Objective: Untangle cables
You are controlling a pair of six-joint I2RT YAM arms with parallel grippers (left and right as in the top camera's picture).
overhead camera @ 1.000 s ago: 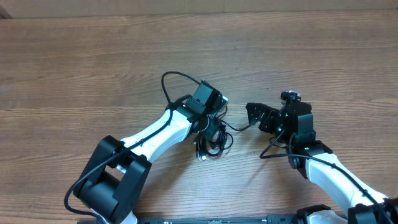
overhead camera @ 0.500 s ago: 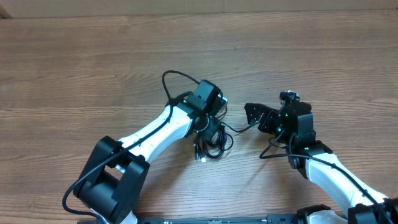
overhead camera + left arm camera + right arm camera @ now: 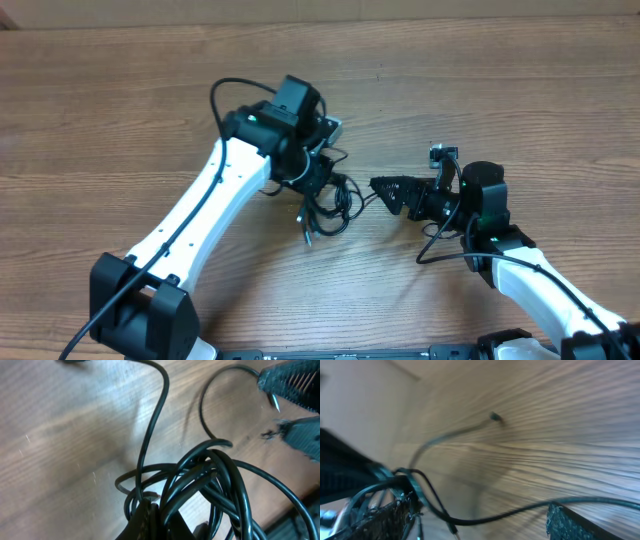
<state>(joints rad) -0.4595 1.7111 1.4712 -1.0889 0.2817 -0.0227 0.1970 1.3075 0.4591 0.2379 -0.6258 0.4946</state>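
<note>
The cables (image 3: pixel 328 197) form a knot of thin black cords, and my left gripper (image 3: pixel 318 178) is shut on it from above. In the left wrist view the loops (image 3: pixel 210 480) spread out from my shut left gripper (image 3: pixel 152 516), and one loose strand (image 3: pixel 159 405) runs off toward the top. My right gripper (image 3: pixel 383 190) stands open just right of the knot. In the right wrist view a strand (image 3: pixel 510 516) crosses the wide gap of that gripper (image 3: pixel 477 516), with more strands bunched up at the finger on the left. A small plug end (image 3: pixel 494 416) lies on the wood beyond.
The wooden table (image 3: pixel 120 110) stretches around both arms. A thicker black wire (image 3: pixel 222 95) loops off my left arm. My right gripper's fingers (image 3: pixel 290 380) show at the top right of the left wrist view, close to the knot.
My left arm has swung up and to the left, carrying the knot along. My right gripper has moved left toward the knot, a strand now lies between its jaws, and they have narrowed a little.
</note>
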